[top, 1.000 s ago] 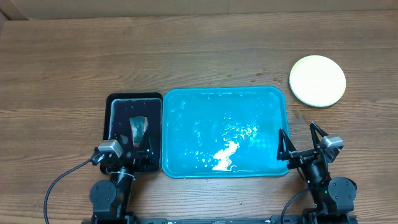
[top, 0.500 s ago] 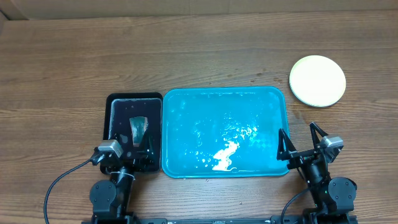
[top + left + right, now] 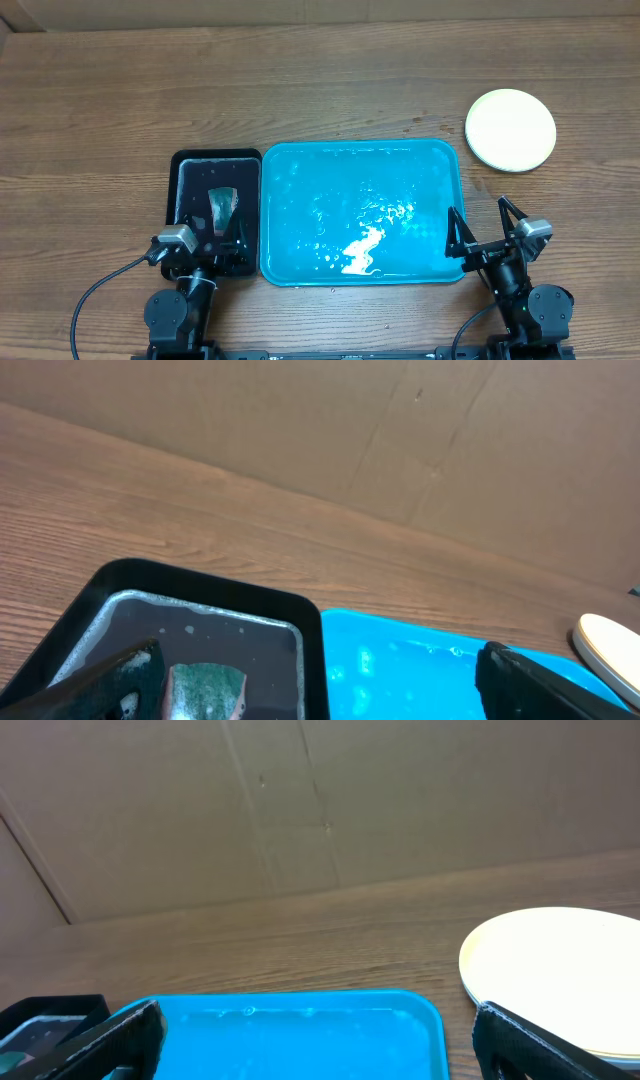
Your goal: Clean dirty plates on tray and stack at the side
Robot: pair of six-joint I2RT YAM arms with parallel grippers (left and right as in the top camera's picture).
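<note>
Beyond the right hand (image 3: pixel 476 210), well apart, lie the plates (image 3: pixel 510 130).

You are looking at no readable text, label, brand, number or sign in any of the three views
</note>
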